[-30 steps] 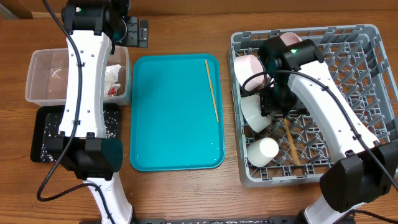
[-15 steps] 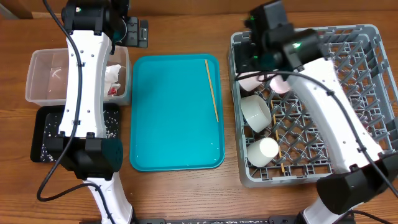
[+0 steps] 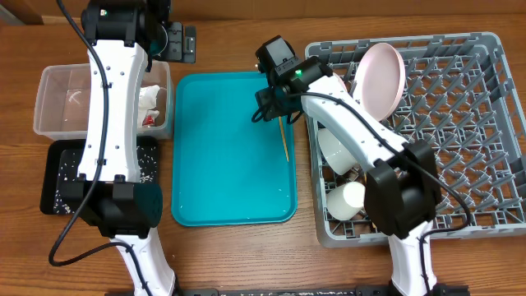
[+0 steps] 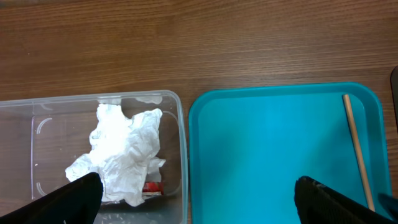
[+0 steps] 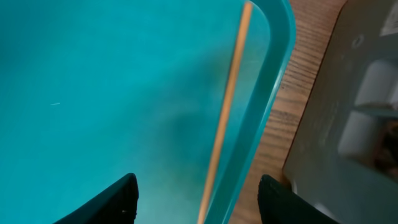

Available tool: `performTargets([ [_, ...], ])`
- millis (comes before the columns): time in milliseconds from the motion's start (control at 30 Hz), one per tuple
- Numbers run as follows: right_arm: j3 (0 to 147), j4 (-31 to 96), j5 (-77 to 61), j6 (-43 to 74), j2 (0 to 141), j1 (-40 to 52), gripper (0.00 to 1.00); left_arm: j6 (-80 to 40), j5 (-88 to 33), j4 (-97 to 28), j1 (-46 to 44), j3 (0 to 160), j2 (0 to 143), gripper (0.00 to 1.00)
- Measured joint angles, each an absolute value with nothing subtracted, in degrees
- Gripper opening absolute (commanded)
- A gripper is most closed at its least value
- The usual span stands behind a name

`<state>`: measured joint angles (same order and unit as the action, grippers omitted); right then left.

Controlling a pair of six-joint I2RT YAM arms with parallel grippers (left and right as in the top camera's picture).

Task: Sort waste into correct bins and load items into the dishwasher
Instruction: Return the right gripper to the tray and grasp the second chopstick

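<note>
One wooden chopstick (image 3: 284,141) (image 5: 227,106) lies along the right side of the teal tray (image 3: 222,156). My right gripper (image 3: 272,108) (image 5: 198,182) is open and hovers over the chopstick, one finger on each side. In the grey dish rack (image 3: 485,123) a pale pink plate (image 3: 380,76) stands upright, with a white bowl (image 3: 335,146) and a cup (image 3: 345,198) at its left side. My left gripper (image 3: 176,41) (image 4: 198,184) is open and empty above the gap between the clear tub (image 3: 62,103) and the tray. The tub holds the napkin (image 4: 124,152) and the red wrapper (image 4: 152,186).
The black tray (image 3: 56,177) with rice grains sits in front of the clear tub, partly under my left arm. The rack's left wall (image 5: 348,124) stands close to the teal tray's right rim, with a strip of wooden table between.
My right arm has swung left out of the dish rack to above the chopstick on the teal tray. The plate is now uncovered in the rack. The left arm has not moved.
</note>
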<state>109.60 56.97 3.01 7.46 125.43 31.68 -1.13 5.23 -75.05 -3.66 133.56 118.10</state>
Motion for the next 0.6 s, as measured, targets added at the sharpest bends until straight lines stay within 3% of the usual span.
performTargets([
  [500, 109.60, 53.95, 2.57, 7.27, 134.56, 30.85, 0.45, -1.13, 5.23, -75.05, -3.66, 133.56, 118.10, 1.00],
  [533, 109.60, 53.98, 2.31, 7.25, 134.67, 30.85, 0.40, -1.13, 5.23, -75.05, -3.66, 133.56, 118.10, 1.00],
  [600, 109.60, 54.04, 1.67, 7.29, 135.09, 30.83, 0.21, -1.13, 5.23, -75.05, -3.66, 133.56, 118.10, 1.00],
])
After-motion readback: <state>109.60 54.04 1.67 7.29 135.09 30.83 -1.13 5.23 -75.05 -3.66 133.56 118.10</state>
